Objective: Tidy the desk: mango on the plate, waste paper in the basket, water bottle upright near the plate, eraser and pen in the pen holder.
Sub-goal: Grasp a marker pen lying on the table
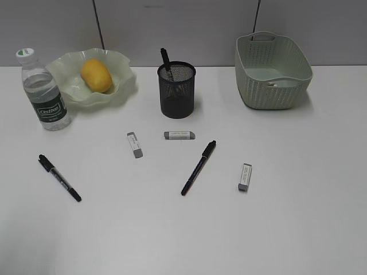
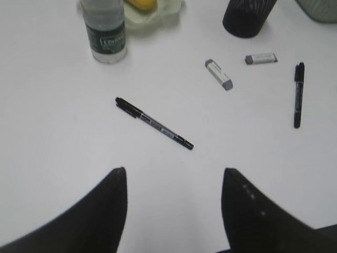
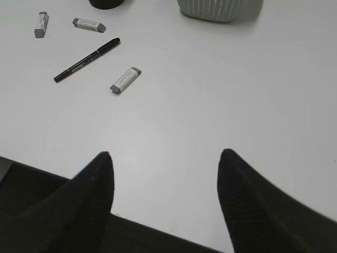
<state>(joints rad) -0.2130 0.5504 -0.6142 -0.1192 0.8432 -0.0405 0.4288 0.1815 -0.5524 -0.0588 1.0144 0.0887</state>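
Observation:
The mango [image 1: 96,75] lies in the wavy green plate [image 1: 123,83] at the back left. The water bottle [image 1: 43,91] stands upright left of the plate. The black mesh pen holder [image 1: 176,90] holds one pen [image 1: 166,59]. Two pens [image 1: 59,177] [image 1: 198,167] and three erasers [image 1: 135,144] [image 1: 179,135] [image 1: 245,176] lie on the desk [image 1: 298,217]. A bit of white waste paper [image 1: 277,83] lies in the basket [image 1: 269,69]. My left gripper [image 2: 174,176] is open and empty, short of the left pen [image 2: 154,123]. My right gripper [image 3: 164,161] is open and empty over the desk's front edge.
A grey partition wall runs behind the desk. In the right wrist view the dark drop past the desk's front edge [image 3: 47,179] shows at the lower left. The right eraser also shows there [image 3: 125,80], beside the middle pen [image 3: 87,59].

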